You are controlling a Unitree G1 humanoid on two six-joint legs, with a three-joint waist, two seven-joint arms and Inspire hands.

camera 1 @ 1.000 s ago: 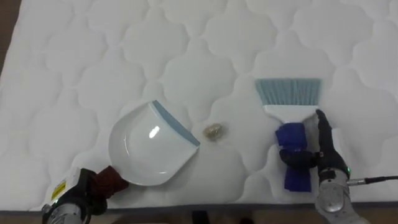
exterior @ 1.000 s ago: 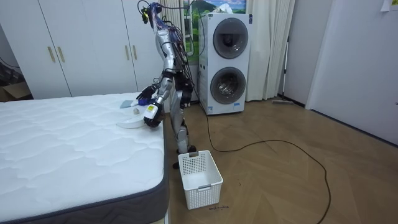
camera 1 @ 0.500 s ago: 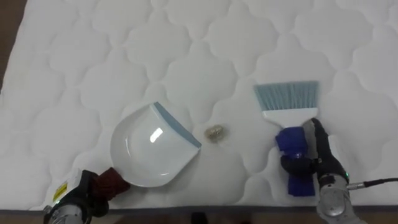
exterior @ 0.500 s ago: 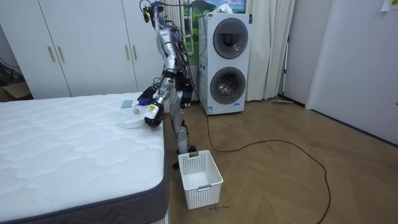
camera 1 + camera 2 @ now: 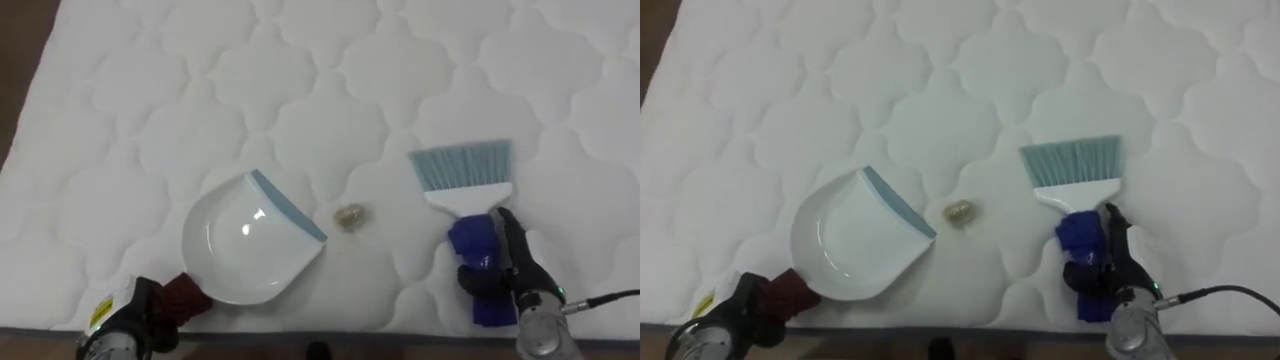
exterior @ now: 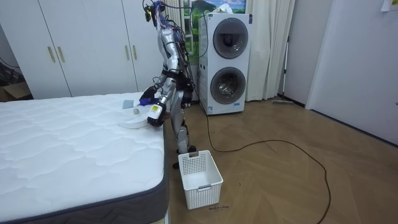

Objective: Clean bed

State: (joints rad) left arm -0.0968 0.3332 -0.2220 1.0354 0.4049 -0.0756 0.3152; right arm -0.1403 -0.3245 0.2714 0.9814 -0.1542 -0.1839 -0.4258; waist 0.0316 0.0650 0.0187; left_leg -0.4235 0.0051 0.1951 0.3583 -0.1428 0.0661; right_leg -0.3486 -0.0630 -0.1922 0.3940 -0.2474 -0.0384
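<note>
I see right hand open around blue-handled brush, left hand gripping white plastic dustpan; small beige crumb between.

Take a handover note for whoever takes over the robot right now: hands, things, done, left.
Left hand closed on the dustpan handle, pan resting on the bed.
Right hand open around the brush handle, brush lying on the bed.
Scrap lies between pan lip and bristles, touching neither.
Done: dustpan in hand.
Left: grip the brush, sweep the scrap into the pan.
</note>
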